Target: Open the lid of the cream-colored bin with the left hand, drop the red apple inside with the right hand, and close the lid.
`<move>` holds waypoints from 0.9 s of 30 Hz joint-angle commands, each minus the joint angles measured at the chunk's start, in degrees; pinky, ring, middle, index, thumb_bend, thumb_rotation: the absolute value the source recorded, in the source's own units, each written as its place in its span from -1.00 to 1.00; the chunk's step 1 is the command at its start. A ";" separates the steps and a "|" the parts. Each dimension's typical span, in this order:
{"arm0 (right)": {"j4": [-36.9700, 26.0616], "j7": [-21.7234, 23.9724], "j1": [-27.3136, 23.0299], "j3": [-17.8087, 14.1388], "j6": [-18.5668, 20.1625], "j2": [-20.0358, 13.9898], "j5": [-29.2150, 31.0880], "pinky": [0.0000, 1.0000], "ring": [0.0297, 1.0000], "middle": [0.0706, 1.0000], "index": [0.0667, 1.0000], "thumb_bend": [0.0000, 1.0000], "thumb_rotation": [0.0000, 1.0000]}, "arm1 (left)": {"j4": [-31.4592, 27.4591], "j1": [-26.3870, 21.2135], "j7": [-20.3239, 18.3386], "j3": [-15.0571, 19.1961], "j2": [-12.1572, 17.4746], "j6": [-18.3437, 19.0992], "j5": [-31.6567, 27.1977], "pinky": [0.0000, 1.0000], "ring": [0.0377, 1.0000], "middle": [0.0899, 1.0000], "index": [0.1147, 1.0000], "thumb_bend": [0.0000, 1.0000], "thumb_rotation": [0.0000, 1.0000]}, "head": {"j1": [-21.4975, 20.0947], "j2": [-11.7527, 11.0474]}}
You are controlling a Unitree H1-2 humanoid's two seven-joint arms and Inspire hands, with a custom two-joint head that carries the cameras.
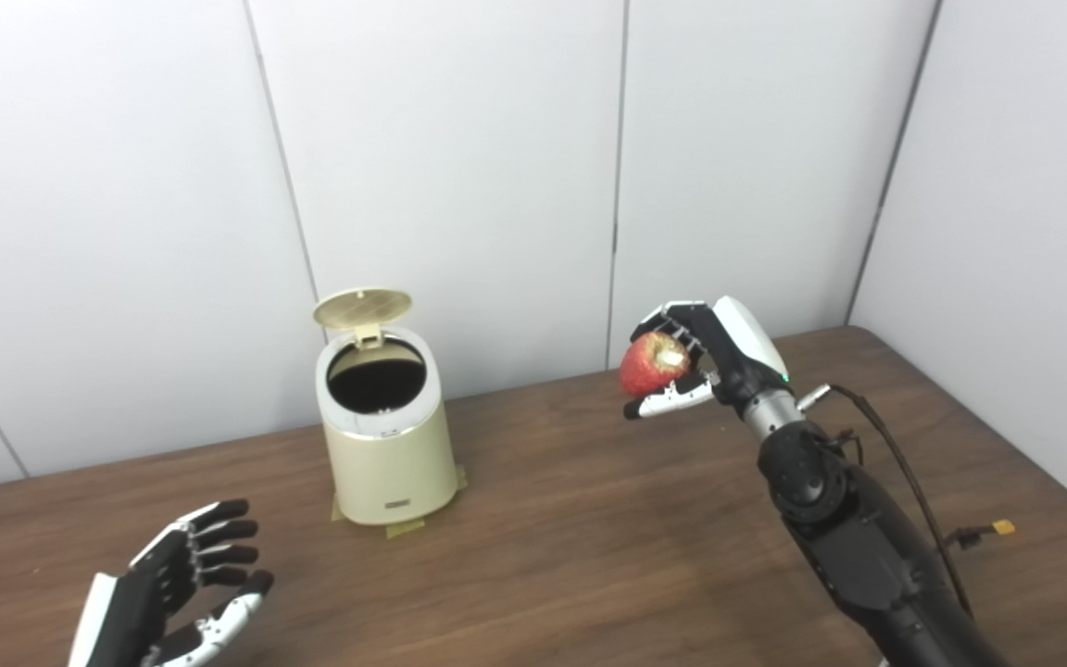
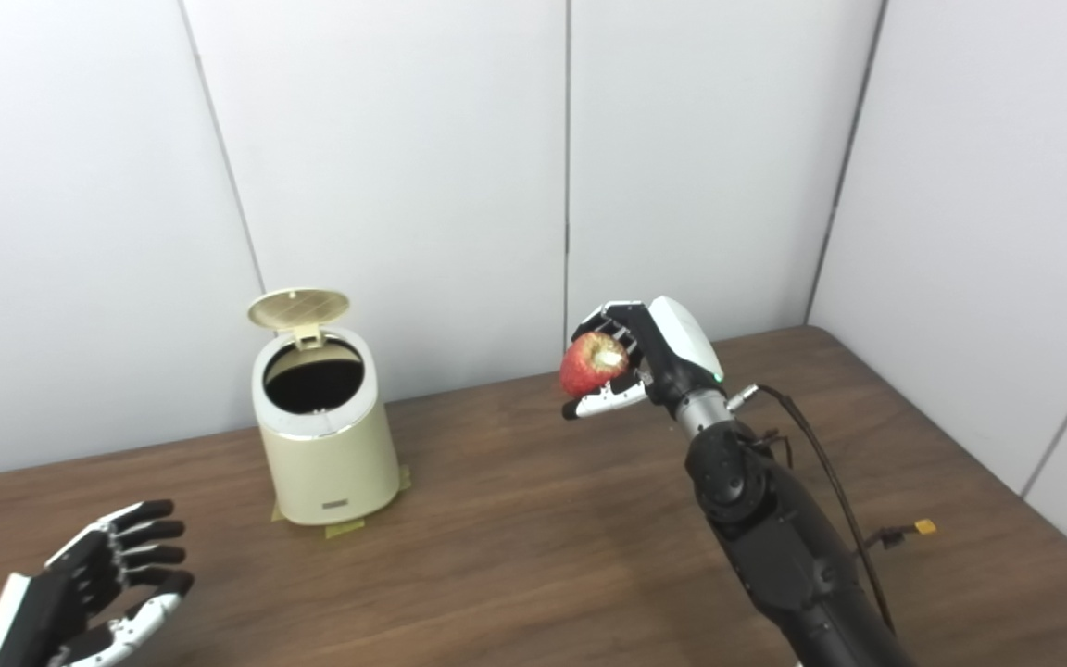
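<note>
Left hand [image 1: 177, 593] low over the tabletop [image 1: 543, 537], empty, fingers spread, well apart from the bin. Cream-colored bin [image 1: 390, 445] upright, lid [image 1: 363, 308] tipped up and back, dark mouth exposed: opening done. Red apple [image 1: 652, 364] clasped in the raised right hand [image 1: 696, 357], well right of the bin, clear of the tabletop. Left to do: carry over the mouth, drop, shut the lid.

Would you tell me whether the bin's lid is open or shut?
Open: the lid stands tipped back behind the bin, exposing its dark mouth.
</note>
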 commanded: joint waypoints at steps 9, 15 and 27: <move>-2.94 1.13 -7.39 1.05 2.09 5.21 -0.53 -0.44 -0.38 -0.26 -0.03 0.05 -1.00 | 6.08 -2.62 1.53 -1.85 -1.76 -7.29 1.45 0.26 0.35 0.44 0.47 0.28 -0.94 | 8.02 -0.11; -2.86 2.07 -9.83 2.66 1.24 7.09 -0.65 -0.51 -0.44 -0.28 -0.03 0.05 -1.00 | 8.56 -3.65 2.51 -2.76 -2.99 -8.87 2.62 0.28 0.35 0.44 0.48 0.29 -0.86 | 10.52 -0.61; 1.33 1.75 -16.63 5.69 1.86 11.40 -2.71 -0.48 -0.40 -0.25 -0.03 0.05 -1.00 | 11.29 -4.83 4.02 -3.71 -4.36 -10.06 3.28 0.28 0.35 0.43 0.46 0.29 -0.82 | 11.35 -1.32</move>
